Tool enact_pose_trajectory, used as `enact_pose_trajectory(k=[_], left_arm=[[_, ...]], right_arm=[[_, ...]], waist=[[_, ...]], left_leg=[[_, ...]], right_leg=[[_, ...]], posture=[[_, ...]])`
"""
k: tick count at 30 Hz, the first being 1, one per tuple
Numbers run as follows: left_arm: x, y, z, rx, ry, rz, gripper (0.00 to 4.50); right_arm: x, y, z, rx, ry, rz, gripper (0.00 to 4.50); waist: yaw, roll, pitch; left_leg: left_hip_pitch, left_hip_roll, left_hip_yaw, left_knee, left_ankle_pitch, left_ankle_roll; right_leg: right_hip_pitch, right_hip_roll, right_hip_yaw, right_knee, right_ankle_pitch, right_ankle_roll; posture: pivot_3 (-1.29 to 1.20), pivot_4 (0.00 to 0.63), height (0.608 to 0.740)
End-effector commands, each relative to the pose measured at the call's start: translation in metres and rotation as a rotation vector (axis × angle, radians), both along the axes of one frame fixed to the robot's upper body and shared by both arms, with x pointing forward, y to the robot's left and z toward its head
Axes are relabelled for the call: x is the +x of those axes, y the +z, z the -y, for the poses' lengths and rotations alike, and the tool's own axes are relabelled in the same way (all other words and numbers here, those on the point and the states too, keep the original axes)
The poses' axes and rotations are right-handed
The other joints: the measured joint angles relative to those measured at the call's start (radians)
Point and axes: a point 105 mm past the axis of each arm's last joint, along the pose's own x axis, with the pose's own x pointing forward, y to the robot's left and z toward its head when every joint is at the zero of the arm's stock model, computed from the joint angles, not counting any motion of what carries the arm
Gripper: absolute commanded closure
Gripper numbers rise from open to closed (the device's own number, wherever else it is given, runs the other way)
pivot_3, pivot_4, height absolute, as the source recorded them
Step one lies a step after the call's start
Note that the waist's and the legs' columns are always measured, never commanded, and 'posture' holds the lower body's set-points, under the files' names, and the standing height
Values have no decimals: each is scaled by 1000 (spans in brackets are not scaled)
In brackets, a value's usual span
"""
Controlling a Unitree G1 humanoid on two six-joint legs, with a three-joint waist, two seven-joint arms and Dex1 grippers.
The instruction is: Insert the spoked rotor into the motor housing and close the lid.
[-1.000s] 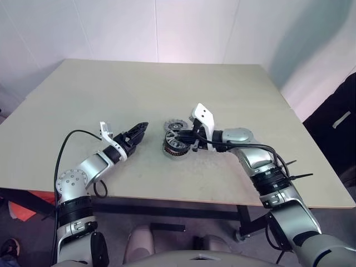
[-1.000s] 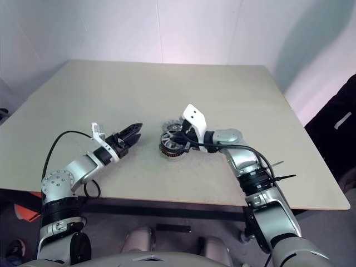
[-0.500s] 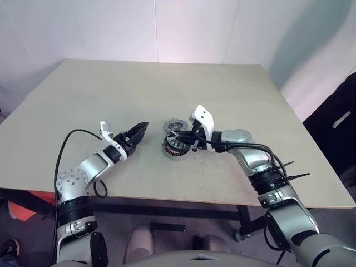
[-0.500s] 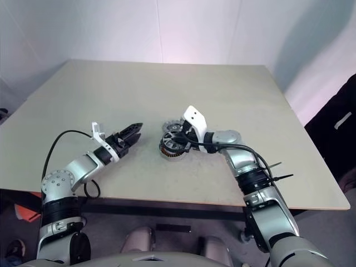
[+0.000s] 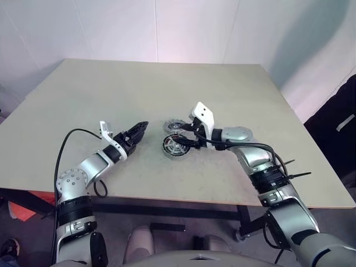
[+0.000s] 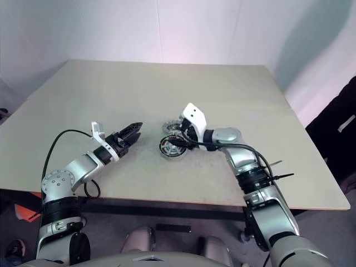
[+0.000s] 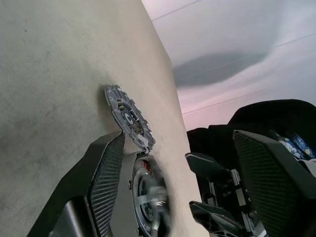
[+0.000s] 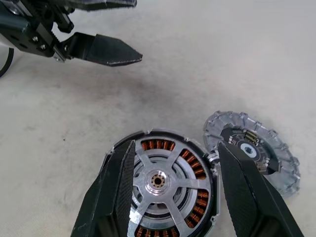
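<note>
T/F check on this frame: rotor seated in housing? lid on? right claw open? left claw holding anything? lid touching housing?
1. The rotor sits in the housing. True.
2. The lid is on the housing. False: it lies on the table beside it.
3. The right claw is open, astride the housing. True.
4. The left claw holds the lid. False: it is open and empty, off to the side.
5. Lid and housing lie far apart. False: their rims look to touch.
</note>
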Motion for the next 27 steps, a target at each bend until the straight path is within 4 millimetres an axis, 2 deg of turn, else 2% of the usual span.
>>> enact_pose_trajectory(k=[1, 8, 11, 13, 16, 19, 21, 22, 27], left_arm=[[1, 10, -1, 6, 0, 46, 791], [1, 9, -3, 9, 3, 43, 791], [1, 9, -3, 13, 7, 43, 791], [1, 8, -3, 19, 9, 41, 791], [1, 8, -4, 23, 12, 40, 791], [1, 7, -5, 26, 15, 38, 791], [1, 7, -5, 29, 15, 37, 791], [1, 6, -5, 30, 15, 35, 791], [1, 3, -4, 30, 18, 29, 791]], right_arm=[[3, 24, -2, 25, 12, 85, 1537], [5, 23, -2, 16, 9, 102, 1537], [6, 9, -2, 9, -7, 65, 1537], [4, -16, -2, -22, -21, 2, 1537], [-1, -38, -3, -43, -25, -55, 1537], [-1, -47, -2, -61, -39, -65, 1537], [1, -42, 0, -53, -44, -47, 1537], [3, -33, 1, -40, -44, -23, 1537], [4, 27, 1, 56, 29, 116, 1537]], waist=[[0, 0, 0], [0, 0, 0], [0, 0, 0], [-1, 0, 0], [0, 0, 0], [-2, 0, 0], [-3, 0, 0], [-3, 0, 0], [-1, 0, 0]], left_leg=[[0, 0, 0, 0, 0, 0], [0, 0, 0, 0, 0, 0], [0, 0, 0, 0, 0, 0], [0, 0, 0, 0, 0, 0], [0, 0, 0, 0, 0, 0], [0, 0, 0, 0, 0, 0], [2, 0, 0, 0, 0, 0], [2, 0, 0, 0, 0, 0], [1, 0, 0, 1, 0, 0]], right_leg=[[0, 0, 0, 0, 0, 0], [0, 0, 0, 0, 0, 0], [0, 0, 0, 0, 0, 0], [0, 0, 0, 0, 0, 0], [0, 0, 0, 0, 0, 0], [0, 0, 0, 0, 0, 0], [1, 0, 0, 0, 0, 0], [1, 0, 0, 0, 0, 0], [1, 0, 0, 0, 0, 0]], posture=[[0, 0, 740], [0, 0, 740], [0, 0, 740], [0, 0, 740], [0, 0, 740], [0, 0, 740], [0, 0, 740], [0, 0, 740], [0, 0, 740]])
